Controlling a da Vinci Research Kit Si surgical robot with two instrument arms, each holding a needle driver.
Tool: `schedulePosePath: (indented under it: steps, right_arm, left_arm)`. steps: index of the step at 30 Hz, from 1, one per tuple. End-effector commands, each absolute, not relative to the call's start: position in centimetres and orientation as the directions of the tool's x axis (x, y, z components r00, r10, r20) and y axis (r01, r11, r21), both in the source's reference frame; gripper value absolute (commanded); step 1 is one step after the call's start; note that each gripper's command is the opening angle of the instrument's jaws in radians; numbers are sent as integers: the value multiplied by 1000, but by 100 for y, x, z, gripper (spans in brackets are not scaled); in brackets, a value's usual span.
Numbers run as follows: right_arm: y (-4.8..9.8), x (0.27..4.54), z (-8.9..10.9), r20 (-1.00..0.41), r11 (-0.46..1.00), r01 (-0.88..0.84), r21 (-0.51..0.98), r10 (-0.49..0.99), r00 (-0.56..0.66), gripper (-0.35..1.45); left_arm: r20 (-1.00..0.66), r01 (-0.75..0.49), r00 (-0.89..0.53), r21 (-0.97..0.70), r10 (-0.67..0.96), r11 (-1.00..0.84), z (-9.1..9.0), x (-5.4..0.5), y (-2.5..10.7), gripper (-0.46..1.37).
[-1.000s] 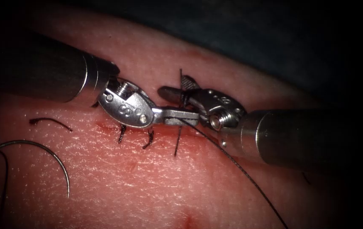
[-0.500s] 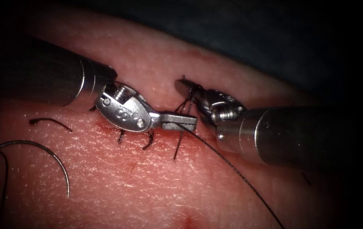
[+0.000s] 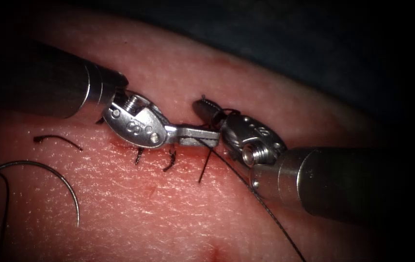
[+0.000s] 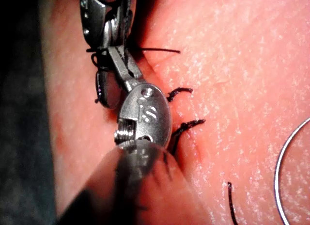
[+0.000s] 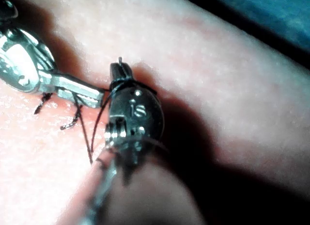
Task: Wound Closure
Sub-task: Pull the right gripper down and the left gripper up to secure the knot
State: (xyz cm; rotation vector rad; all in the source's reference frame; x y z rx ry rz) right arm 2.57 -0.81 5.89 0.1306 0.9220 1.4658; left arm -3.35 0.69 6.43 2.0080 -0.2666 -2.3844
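Observation:
My left tool [image 3: 205, 137] comes in from the left and lies over the cut [image 3: 120, 144], shut on the long thread [image 3: 265, 208], which trails off to the lower right. My right tool [image 3: 205, 106] is shut on the short thread end just beyond the cut, with a loop of thread wound round its jaws [image 5: 118, 72]. A dark strand [image 3: 206, 165] crosses the cut below the two tips. The curved needle [image 3: 47, 170] lies loose on the tissue [image 3: 159, 218] at the left, held by neither tool and not in the tissue. Up close, the left jaws [image 4: 123, 72] meet the right tool [image 4: 104, 16].
Two earlier stitches with short dark tails [image 3: 138, 155] [image 3: 171, 159] sit on the cut under the left tool. A cut piece of thread [image 3: 57, 139] lies on the tissue left of them. Red fluid [image 3: 215, 252] spots the tissue near the front edge.
The right tool's jaws, open around the upright thread end a second ago, have shut on it and the tool's wrist has moved a little lower. The left tool has shifted slightly left.

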Motion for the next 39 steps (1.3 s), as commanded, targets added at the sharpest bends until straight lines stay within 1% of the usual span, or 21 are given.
schedulePosePath:
  steps: [1, 13, 16, 20, 25, 31, 39]
  right_arm:
    - [-84, 257, 588, -454, 169, -784, 597, 877, -156, -35]
    - [-112, 251, 559, -467, 203, -773, 601, 874, -133, -35]
    - [-119, 248, 552, -452, 189, -763, 618, 880, -148, -35]
    - [-126, 245, 545, -441, 188, -761, 621, 886, -141, -35]
    - [-137, 244, 536, -437, 195, -756, 625, 890, -132, -35]
    - [-149, 243, 527, -430, 206, -751, 628, 895, -115, -35]
    - [-161, 231, 520, -431, 220, -740, 636, 896, -105, -35]
  left_arm:
    - [-978, -98, -179, 126, -107, -987, 641, -332, 71, -35]
    - [-975, -115, -195, 135, -110, -984, 629, -319, 105, -35]
    - [-974, -121, -200, 137, -111, -983, 630, -321, 113, -35]
    - [-965, -148, -235, 151, -114, -977, 633, -325, 119, -35]
    - [-948, -153, -302, 154, -103, -976, 642, -327, 131, -35]
    - [-928, -177, -366, 148, -74, -973, 665, -320, 161, -35]
    - [-916, -191, -395, 151, -65, -970, 692, -302, 195, -35]
